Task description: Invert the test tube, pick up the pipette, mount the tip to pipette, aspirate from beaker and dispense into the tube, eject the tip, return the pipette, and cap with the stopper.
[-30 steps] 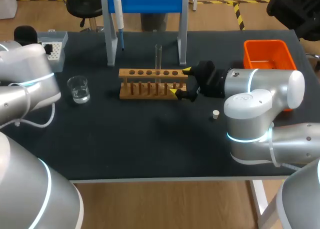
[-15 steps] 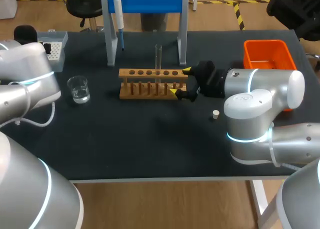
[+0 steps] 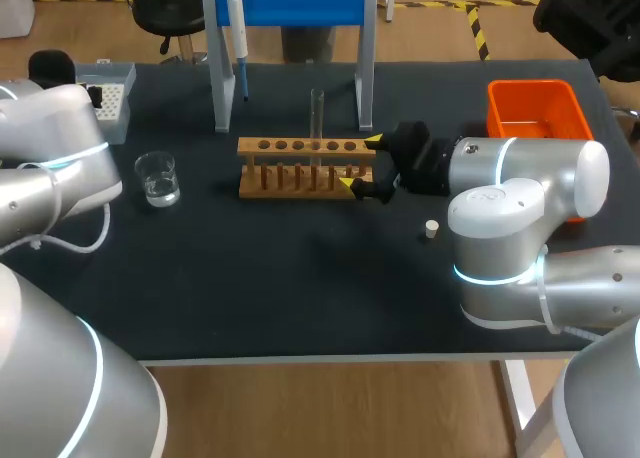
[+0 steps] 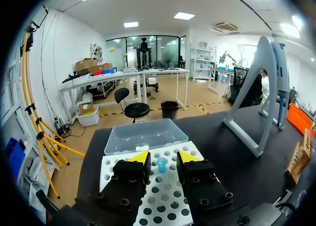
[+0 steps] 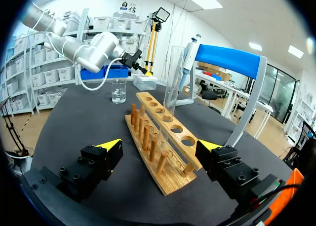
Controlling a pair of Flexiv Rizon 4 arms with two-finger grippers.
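Test tube (image 3: pixel 317 113) clear, upright in wooden rack (image 3: pixel 300 168), right claw (image 3: pixel 360 161) released, left claw (image 4: pixel 164 158) released.

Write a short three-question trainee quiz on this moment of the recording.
1. True or false: the pipette hangs on the blue stand.
2. Where is the test tube? A: lying on the table. B: upright in the wooden rack. C: in the orange bin.
3. Short answer: what is the left gripper above?

Key: 1 true. 2 B. 3 the tip box.
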